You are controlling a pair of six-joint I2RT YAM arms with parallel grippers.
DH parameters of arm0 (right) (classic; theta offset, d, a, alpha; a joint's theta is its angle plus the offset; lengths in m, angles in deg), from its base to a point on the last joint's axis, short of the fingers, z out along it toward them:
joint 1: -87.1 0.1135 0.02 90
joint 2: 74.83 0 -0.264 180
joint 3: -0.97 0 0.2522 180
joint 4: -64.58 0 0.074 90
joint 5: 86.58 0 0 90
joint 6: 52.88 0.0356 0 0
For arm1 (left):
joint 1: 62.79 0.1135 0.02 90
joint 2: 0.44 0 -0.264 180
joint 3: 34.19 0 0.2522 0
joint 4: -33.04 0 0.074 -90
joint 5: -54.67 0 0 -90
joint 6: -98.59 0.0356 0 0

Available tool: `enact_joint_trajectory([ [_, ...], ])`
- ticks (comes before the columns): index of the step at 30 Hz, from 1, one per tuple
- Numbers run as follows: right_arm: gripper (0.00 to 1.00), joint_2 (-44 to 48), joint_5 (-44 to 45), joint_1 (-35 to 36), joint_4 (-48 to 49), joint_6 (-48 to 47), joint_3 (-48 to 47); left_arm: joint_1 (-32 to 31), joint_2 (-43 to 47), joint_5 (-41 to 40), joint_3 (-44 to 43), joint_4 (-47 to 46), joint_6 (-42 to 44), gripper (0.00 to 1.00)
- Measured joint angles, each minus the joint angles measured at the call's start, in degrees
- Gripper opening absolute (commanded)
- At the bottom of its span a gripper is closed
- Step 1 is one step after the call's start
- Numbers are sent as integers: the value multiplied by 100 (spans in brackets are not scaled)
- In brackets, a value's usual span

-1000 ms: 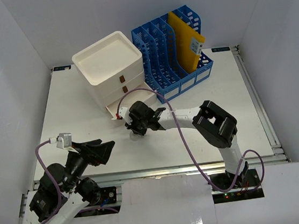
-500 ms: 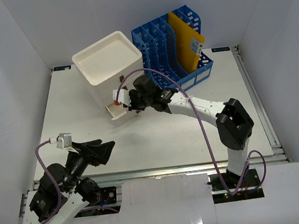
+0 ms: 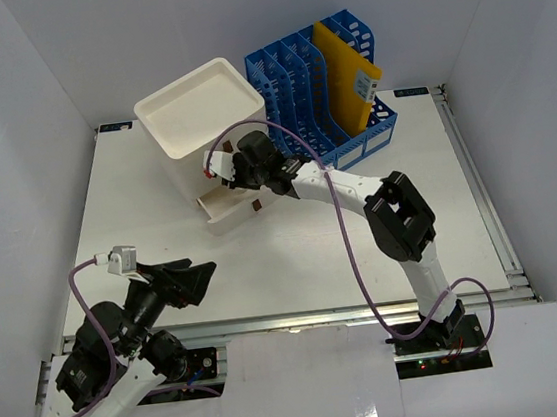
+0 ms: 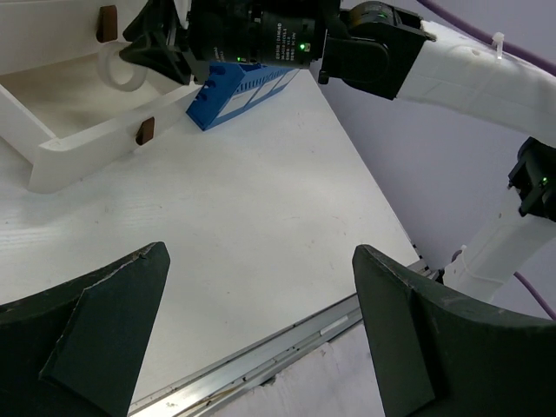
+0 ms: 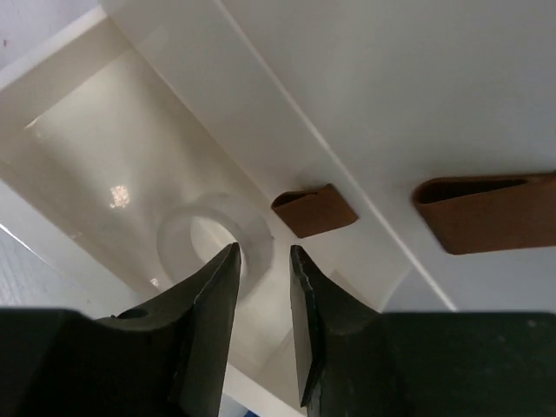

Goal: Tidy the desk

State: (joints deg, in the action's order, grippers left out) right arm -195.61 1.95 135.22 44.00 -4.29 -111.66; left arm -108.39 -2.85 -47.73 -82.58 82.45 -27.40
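Right tool (image 5: 262,252), jaws narrowly astride white tape roll (image 5: 178,239) wall, grip untellable: release low into drawer (image 5: 95,139) beneath, withdraw straight.

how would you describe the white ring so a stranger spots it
At the desk's far side, a white drawer box stands beside a blue file rack. Its bottom drawer is pulled out, with the ring inside. It is round and translucent, unlike the brown tab handles nearby.
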Motion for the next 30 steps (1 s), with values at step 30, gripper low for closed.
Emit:
enact_joint_trajectory([
  [30, 53, 5588, -5224, -2735, -2519, -1300, 4750, 0, -7148, 1153, -1178, -1920, 2582, 79],
])
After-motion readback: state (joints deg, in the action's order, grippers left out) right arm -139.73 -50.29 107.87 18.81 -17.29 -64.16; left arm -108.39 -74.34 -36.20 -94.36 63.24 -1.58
